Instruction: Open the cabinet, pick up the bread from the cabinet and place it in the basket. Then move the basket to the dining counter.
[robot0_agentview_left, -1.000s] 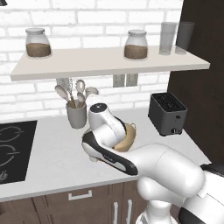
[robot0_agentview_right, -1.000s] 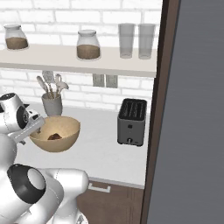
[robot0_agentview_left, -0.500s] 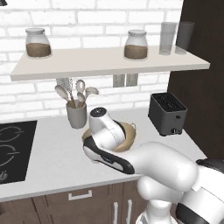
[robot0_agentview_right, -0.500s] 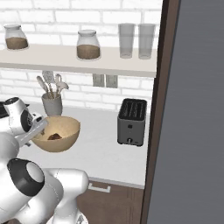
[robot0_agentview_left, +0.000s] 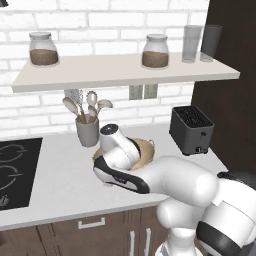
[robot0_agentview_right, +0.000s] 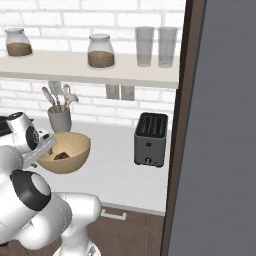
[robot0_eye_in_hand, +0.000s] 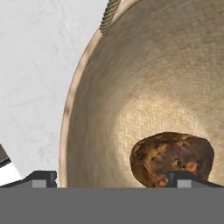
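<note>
The bread (robot0_eye_in_hand: 171, 158) lies low inside the basket (robot0_eye_in_hand: 100, 113), resting on the woven wall near the bottom, so the placing part of the task looks done and the step in hand is, by my reading, taking hold of the basket itself. The basket stands on the light grey table (robot0_agentview_left: 55, 175), just in front of the utensil holder (robot0_agentview_left: 87, 131) and well to the side of the black toaster (robot0_agentview_right: 151, 139).

To do this step well, the tool (robot0_eye_in_hand: 111, 177) should straddle the rim: one finger inside the bowl, one outside, with the rim wall centred between them before closing. In the hand view the rim runs up between the two fingertips (robot0_eye_in_hand: 41, 177), nearer the outer one, so a small shift to centre it would likely help. The inner finger should come down clear of the bread (it sits close to that fingertip already), or the loaf may be pinched or pushed. A loop handle (robot0_eye_in_hand: 109, 15) shows further along the rim; the plain rim wall seems the simpler hold.

The tool's fingers stand wide apart and grip nothing. The arm folds forward and down over the table, its wrist bent so the hand looks steeply into the basket from the near rim.
</note>
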